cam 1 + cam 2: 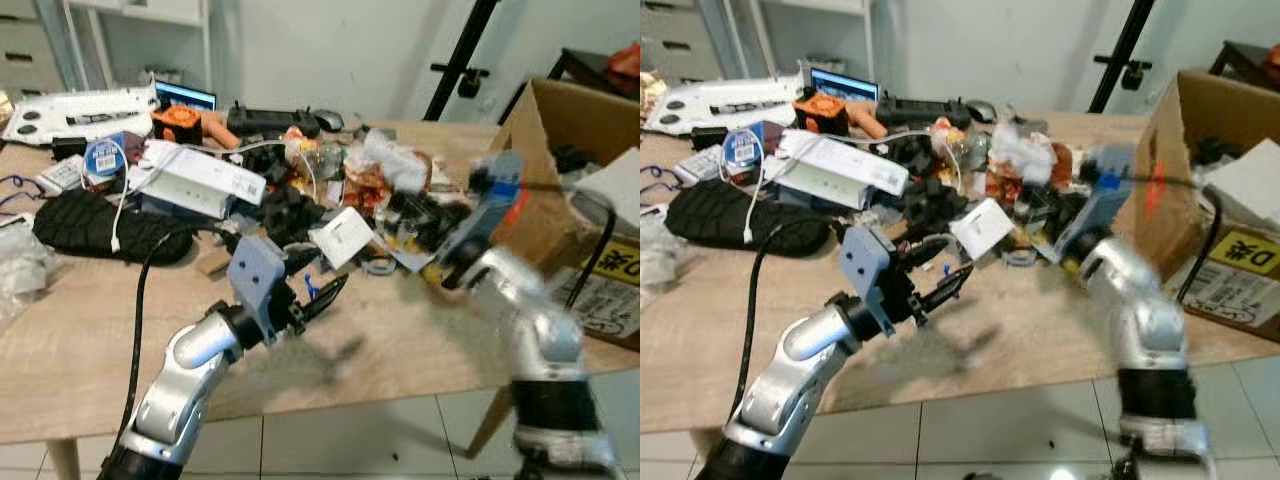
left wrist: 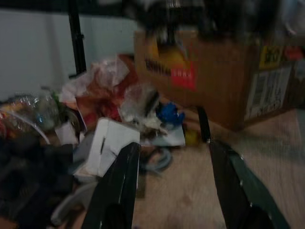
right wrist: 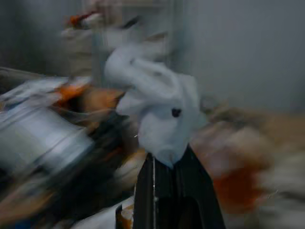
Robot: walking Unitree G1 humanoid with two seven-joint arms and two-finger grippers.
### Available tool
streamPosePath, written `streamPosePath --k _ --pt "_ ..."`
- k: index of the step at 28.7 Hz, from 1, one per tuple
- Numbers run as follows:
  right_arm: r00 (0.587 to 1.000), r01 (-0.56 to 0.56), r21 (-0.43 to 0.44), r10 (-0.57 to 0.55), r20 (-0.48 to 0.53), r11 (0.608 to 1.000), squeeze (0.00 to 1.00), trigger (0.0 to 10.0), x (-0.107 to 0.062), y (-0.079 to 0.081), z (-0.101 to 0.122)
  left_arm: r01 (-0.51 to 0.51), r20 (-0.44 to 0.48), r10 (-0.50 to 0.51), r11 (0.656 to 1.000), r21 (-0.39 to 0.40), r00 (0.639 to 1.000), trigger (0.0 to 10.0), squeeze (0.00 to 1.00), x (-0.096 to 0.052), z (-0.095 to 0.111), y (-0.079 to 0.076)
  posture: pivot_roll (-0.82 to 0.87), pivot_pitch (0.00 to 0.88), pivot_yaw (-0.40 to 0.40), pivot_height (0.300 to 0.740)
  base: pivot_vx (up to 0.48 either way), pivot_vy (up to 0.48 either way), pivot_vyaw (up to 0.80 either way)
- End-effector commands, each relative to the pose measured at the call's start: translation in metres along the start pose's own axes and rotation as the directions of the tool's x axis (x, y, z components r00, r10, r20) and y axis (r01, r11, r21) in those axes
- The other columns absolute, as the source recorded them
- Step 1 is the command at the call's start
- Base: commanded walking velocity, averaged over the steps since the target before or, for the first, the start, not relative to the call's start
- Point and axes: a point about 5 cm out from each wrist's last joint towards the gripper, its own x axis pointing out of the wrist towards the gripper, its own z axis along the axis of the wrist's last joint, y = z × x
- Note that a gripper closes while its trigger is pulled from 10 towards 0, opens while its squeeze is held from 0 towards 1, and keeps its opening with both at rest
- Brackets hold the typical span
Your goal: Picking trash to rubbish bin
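Observation:
A heap of trash (image 1: 390,200), made of wrappers, crumpled plastic and small cartons, lies mid-table. My left gripper (image 1: 322,296) hovers open just above the wood in front of the heap, near a small white carton (image 2: 107,143); its two black fingers (image 2: 119,186) stand wide apart with nothing between them. My right arm's blue wrist (image 1: 492,195) is raised at the heap's right side, blurred by motion. In the right wrist view my right gripper (image 3: 164,160) is shut on a crumpled white piece of trash (image 3: 152,102). An open cardboard box (image 1: 560,150) stands at the table's right end.
A black shoe sole (image 1: 100,225), a long white box (image 1: 205,180), cables and tools crowd the left and back of the table (image 1: 90,340). A black tripod (image 1: 460,60) stands behind. Bare wood lies in front of the heap, with tiled floor (image 1: 350,440) below.

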Motion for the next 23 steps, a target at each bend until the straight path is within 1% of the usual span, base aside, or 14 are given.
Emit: streamPosePath --k 1,2,3,4,5,6,7,9,10,12,13,14,18,23 --pt "0.996 0.086 -0.037 -0.085 0.033 0.996 0.0 0.0 -0.007 -0.027 0.01 0.017 -0.004 -0.017 1.0 -0.004 1.0 10.0 0.0 0.002 -0.003 -0.002 -0.05 0.143 -0.108 0.74 0.0 0.0 0.0" --pt "0.991 0.131 -0.077 -0.128 0.046 0.988 0.0 0.0 -0.008 -0.04 0.018 0.017 -0.003 -0.017 1.0 -0.003 1.0 10.0 0.0 0.003 -0.003 -0.001 -0.06 0.143 -0.108 0.74 0.0 0.0 0.0" --pt "0.991 0.131 -0.077 -0.128 0.046 0.988 0.0 0.0 -0.008 -0.04 0.018 0.017 -0.003 -0.017 1.0 -0.003 1.0 10.0 0.0 0.003 -0.003 -0.001 -0.06 0.143 -0.108 0.74 0.0 0.0 0.0" --pt "0.981 0.192 -0.115 -0.187 0.059 0.975 0.0 0.0 -0.01 -0.056 0.026 0.017 -0.001 -0.017 1.0 -0.001 1.0 10.0 0.0 0.004 -0.002 0.0 -0.05 0.147 -0.109 0.74 0.0 0.0 0.0" --pt "0.981 0.192 -0.115 -0.187 0.059 0.975 0.0 0.0 -0.01 -0.056 0.026 0.017 -0.001 -0.017 1.0 -0.001 1.0 10.0 0.0 0.004 -0.002 0.0 -0.05 0.147 -0.109 0.74 0.0 0.0 0.0" --pt "0.958 0.286 -0.153 -0.276 0.08 0.946 0.0 0.0 -0.017 -0.077 0.037 0.016 0.002 -0.016 1.0 0.001 1.0 10.0 0.0 0.005 -0.002 0.001 -0.05 0.147 -0.109 0.74 0.0 0.0 0.0" --pt "0.958 0.286 -0.153 -0.276 0.08 0.946 0.0 0.0 -0.017 -0.077 0.037 0.016 0.002 -0.016 1.0 0.001 1.0 10.0 0.0 0.005 -0.002 0.001 -0.05 0.147 -0.109 0.74 0.0 0.0 0.0" --pt "0.869 0.495 -0.197 -0.477 0.133 0.847 0.0 0.0 -0.041 -0.12 0.059 0.015 0.005 -0.015 1.0 0.003 1.0 10.0 0.0 0.006 -0.001 0.001 -0.06 0.153 -0.108 0.74 0.0 0.0 0.0" --pt "0.869 0.495 -0.197 -0.477 0.133 0.847 0.0 0.0 -0.041 -0.12 0.059 0.015 0.005 -0.015 1.0 0.003 1.0 10.0 0.0 0.006 -0.001 0.001 -0.06 0.153 -0.108 0.74 0.0 0.0 0.0" --pt "0.795 0.607 -0.21 -0.586 0.159 0.766 0.0 0.0 -0.061 -0.142 0.07 0.015 0.006 -0.015 1.0 0.002 1.0 10.0 0.0 0.006 -0.001 0.001 -0.06 0.158 -0.108 0.74 0.0 0.0 0.0" --pt "0.795 0.607 -0.21 -0.586 0.159 0.766 0.0 0.0 -0.061 -0.142 0.07 0.015 0.006 -0.015 1.0 0.002 1.0 10.0 0.0 0.006 -0.001 0.001 -0.06 0.158 -0.108 0.74 0.0 0.0 0.0" --pt "0.757 0.653 -0.206 -0.632 0.167 0.728 0.0 0.0 -0.07 -0.151 0.073 0.015 0.006 -0.015 1.0 0.001 1.0 10.0 0.0 0.006 -0.001 0.001 -0.06 0.159 -0.108 0.74 0.0 0.0 0.0" --pt "0.694 0.719 -0.189 -0.699 0.169 0.668 0.0 0.0 -0.087 -0.164 0.073 0.015 0.006 -0.015 1.0 -0.002 1.0 10.0 0.0 0.007 -0.001 0.0 -0.06 0.164 -0.105 0.74 0.0 0.0 0.0" --pt "0.654 0.755 -0.195 -0.744 0.14 0.627 0.0 0.0 -0.1 -0.175 0.062 0.019 0.006 -0.019 1.0 -0.005 1.0 10.0 0.0 0.008 -0.002 0.0 -0.06 0.166 -0.105 0.74 0.0 0.0 0.0"
